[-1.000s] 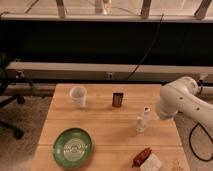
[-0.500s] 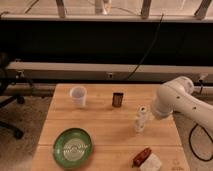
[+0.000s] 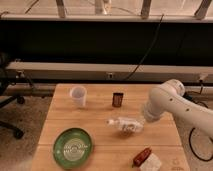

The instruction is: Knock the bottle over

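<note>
The small translucent whitish bottle (image 3: pixel 121 123) lies on its side on the wooden table (image 3: pixel 100 115), right of centre, with its white cap pointing left. My gripper (image 3: pixel 136 127) is well above the table, clear of the bottle. The white arm (image 3: pixel 162 102) reaches in from the right.
A white cup (image 3: pixel 78 96) stands at the back left and a dark brown can (image 3: pixel 117 99) at the back centre. A green plate (image 3: pixel 73 147) lies front left. A red-brown packet (image 3: pixel 142 156) and a white item (image 3: pixel 151 164) lie front right. An office chair base (image 3: pixel 10 127) is off the left edge.
The bottle stood upright beside the gripper before; now it has toppled to the left and lies flat. The arm has swung a little leftward and lower.
</note>
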`<state>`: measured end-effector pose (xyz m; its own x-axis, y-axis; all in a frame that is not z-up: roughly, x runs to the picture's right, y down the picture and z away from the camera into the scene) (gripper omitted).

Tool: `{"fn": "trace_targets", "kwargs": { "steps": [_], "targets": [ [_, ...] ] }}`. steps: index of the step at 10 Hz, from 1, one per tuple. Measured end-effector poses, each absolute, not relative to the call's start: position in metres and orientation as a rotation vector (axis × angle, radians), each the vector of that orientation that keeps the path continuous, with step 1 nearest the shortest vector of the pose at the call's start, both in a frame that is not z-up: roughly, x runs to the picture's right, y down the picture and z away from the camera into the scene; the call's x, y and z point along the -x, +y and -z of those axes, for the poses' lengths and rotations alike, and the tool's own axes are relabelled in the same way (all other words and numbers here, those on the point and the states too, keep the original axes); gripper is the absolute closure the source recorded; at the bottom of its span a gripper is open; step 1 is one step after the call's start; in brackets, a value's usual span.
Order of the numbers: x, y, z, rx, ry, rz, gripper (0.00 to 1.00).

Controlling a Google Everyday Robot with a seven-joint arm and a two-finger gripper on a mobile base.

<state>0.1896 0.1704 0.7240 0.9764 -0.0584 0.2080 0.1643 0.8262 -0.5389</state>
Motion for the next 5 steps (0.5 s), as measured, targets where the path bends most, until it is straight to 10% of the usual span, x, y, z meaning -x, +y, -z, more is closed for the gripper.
{"fn": "trace_targets", "kwargs": {
  "steps": [5],
  "targets": [
    [-0.176, 0.179, -0.715, 0.665, -0.256, 0.138, 0.89]
  ]
}}
